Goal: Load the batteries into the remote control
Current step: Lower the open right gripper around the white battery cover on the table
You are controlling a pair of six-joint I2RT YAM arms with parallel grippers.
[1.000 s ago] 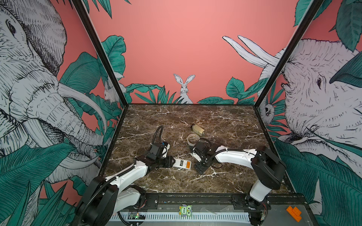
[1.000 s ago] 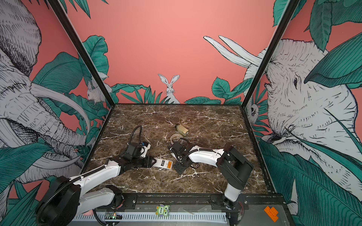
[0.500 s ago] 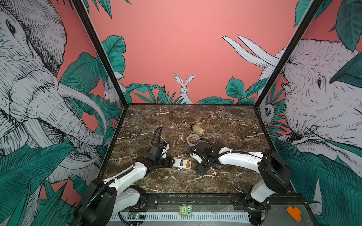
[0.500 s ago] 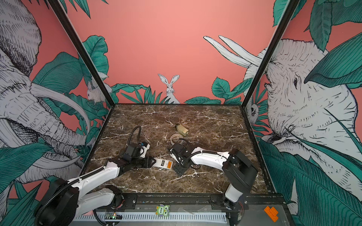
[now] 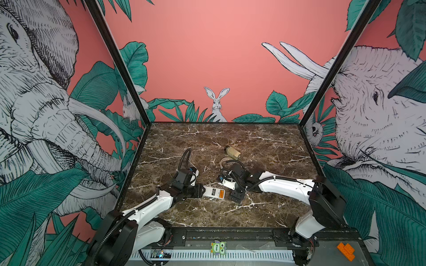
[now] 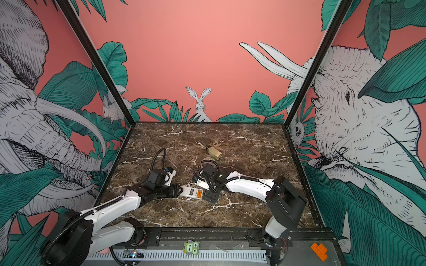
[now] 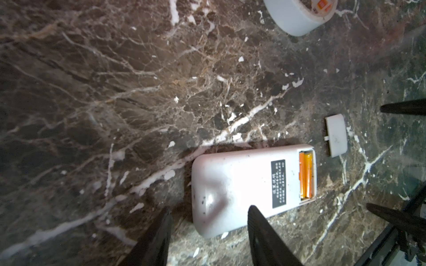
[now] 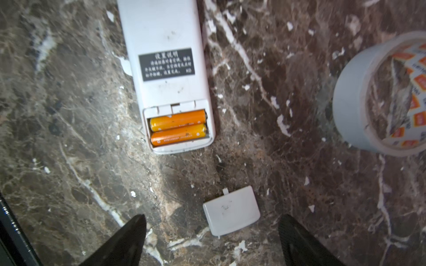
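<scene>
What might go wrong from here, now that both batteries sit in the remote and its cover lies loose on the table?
The cover lies flat on the table, so the open right gripper may slide it rather than lift it. The remote control might shift as the cover goes on, unseating the batteries.

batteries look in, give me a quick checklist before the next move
1. Both batteries seated side by side in the remote: ok.
2. Battery direction: cannot tell.
3. Cover loose on the table, apart from the remote: ok.
4. Right hand open and empty, near the cover: ok.
5. Left hand gripping the remote: cannot tell; one finger overlaps its end.
6. Tape roll apart from the cover: ok.
</scene>
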